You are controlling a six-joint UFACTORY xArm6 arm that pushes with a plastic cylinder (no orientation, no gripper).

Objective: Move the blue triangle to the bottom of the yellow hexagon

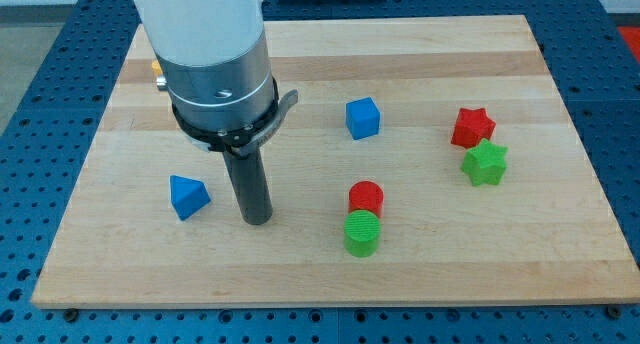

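Blue triangle (188, 196) near board's left edge, my tip (258, 220) just right

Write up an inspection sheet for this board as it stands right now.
Surface: wooden board on a blue perforated table.
Job's things: blue triangle at the view's left; yellow hexagon not clearly visible, only a yellow sliver behind the arm.
Clutter: blue cube; red star touching green star; red cylinder touching green cylinder.
Grippers: none; my tip sits just right of the blue triangle, apart from it.
Cables: nothing seen.
Surroundings: dark fixture at the top edge, grey floor at top left, something red at the right edge.
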